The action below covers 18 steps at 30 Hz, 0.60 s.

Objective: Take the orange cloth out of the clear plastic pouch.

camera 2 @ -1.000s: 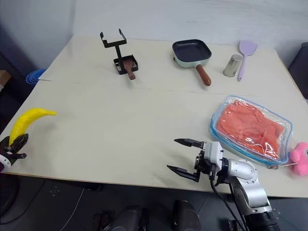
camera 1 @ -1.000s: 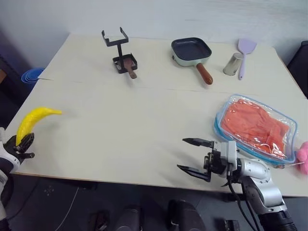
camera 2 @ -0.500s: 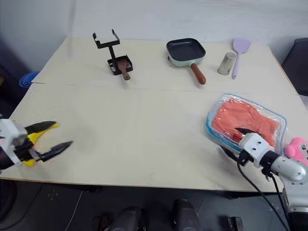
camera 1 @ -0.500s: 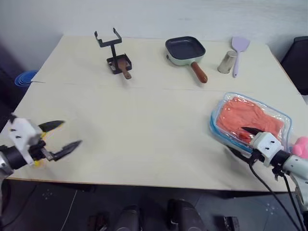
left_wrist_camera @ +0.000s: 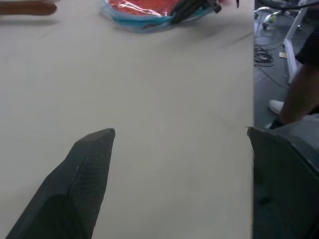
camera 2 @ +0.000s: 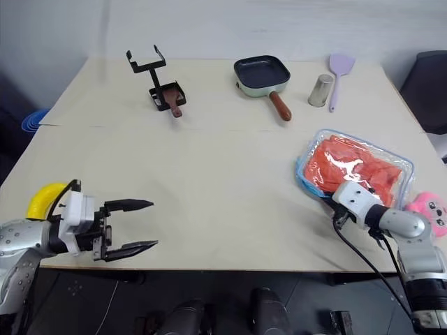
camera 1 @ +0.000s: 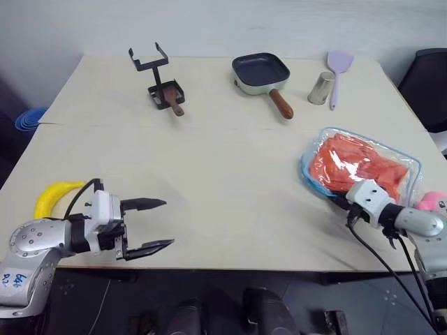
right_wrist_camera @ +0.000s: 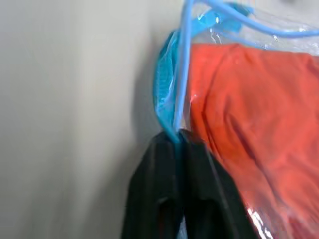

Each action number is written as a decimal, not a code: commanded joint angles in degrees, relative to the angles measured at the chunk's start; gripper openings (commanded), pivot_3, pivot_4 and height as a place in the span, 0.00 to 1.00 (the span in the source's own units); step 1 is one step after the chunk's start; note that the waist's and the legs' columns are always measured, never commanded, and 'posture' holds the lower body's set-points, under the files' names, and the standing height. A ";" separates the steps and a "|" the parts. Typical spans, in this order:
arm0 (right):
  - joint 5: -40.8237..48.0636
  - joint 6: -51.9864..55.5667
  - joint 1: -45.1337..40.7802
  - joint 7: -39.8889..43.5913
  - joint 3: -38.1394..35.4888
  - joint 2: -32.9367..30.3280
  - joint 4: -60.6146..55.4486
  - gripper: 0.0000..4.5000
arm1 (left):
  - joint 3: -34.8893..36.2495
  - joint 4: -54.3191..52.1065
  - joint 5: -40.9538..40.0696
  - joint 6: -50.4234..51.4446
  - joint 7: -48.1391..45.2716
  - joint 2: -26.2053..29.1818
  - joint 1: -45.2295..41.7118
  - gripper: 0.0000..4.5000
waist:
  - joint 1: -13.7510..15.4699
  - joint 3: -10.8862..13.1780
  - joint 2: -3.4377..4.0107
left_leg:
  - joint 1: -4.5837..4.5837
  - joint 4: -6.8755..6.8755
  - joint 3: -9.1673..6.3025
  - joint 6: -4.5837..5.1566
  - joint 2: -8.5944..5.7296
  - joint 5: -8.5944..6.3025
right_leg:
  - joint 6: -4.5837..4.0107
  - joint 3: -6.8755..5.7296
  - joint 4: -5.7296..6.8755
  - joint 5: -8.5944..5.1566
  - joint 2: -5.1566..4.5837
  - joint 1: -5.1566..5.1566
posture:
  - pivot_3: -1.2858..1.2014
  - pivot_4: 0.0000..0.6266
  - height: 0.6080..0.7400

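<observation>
The right gripper (right_wrist_camera: 178, 142) had its two black fingers pressed together on the light blue trim at the near edge of the clear plastic pouch (camera 1: 408, 164), which lay on the table (camera 1: 223, 146) near its right edge with the orange cloth (camera 1: 356, 164) inside it, a pink toy (camera 2: 427, 209) just beside it. The left gripper (camera 1: 155, 225) hovered over the table's near left part with its fingers spread wide and nothing between them, a banana (camera 1: 52, 197) lying near it. At the far side stood a black stand (camera 1: 157, 73), a frying pan (camera 1: 262, 72), a metal cup (camera 1: 320, 88) and a lilac spatula (camera 1: 337, 70).
</observation>
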 commanded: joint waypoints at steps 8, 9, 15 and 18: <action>-1.97 6.10 -13.08 3.20 20.31 18.13 -11.55 0.00 | 4.60 -3.66 -1.18 -2.55 4.85 -4.36 5.61 1.00 | 0.23 0.07 0.13 | -0.09 -0.02 -0.03 -0.21 0.20 0.02 | -0.11 0.02 0.14 -0.06 0.22 -0.22 | 0.52 0.24 1.00; -3.45 7.15 -13.91 2.11 21.65 19.37 -11.08 0.00 | 4.85 -3.73 -0.93 -2.82 5.20 -4.75 6.27 1.00 | 0.30 0.07 0.12 | -0.10 -0.02 -0.04 -0.21 0.20 0.01 | -0.11 0.02 0.15 -0.06 0.22 -0.23 | 0.52 0.24 1.00; -4.41 11.68 -14.57 1.14 21.53 18.89 -11.30 0.16 | 5.63 -3.77 -0.20 -4.09 6.27 -5.00 8.45 1.00 | 0.85 0.07 0.13 | -0.20 -0.01 -0.29 -0.07 -0.10 -0.02 | -0.12 -0.08 0.14 -0.06 -0.05 -0.20 | 0.52 0.24 1.00; 0.88 11.41 -13.43 3.87 18.69 17.59 -14.75 0.38 | 5.61 -3.04 -0.14 -4.41 6.47 -4.89 8.35 1.00 | 0.87 0.07 0.13 | -0.20 0.00 -0.29 0.00 -0.16 -0.02 | -0.12 -0.11 0.10 -0.06 -0.12 -0.17 | 0.52 0.24 1.00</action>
